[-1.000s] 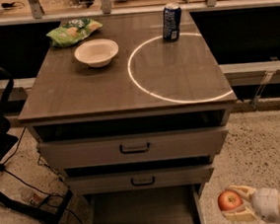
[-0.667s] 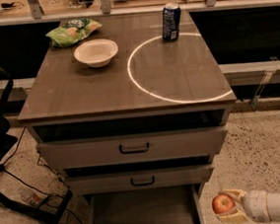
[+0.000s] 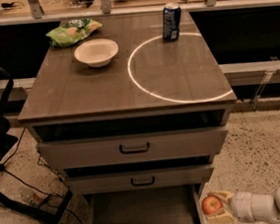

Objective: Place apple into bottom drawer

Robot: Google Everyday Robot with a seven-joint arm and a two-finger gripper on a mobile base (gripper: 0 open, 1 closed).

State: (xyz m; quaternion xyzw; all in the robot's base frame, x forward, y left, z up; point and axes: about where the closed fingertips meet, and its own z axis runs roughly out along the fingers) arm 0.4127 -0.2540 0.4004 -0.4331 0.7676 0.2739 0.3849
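Down at the near right, the gripper (image 3: 213, 207) has its jaws closed around the apple (image 3: 211, 204), one finger above it and one below. The apple sits low, just right of the right wall of the pulled-out bottom drawer (image 3: 140, 215), not over its grey floor. Far back on the cabinet top stand a white bowl (image 3: 96, 52) and a can (image 3: 171, 21).
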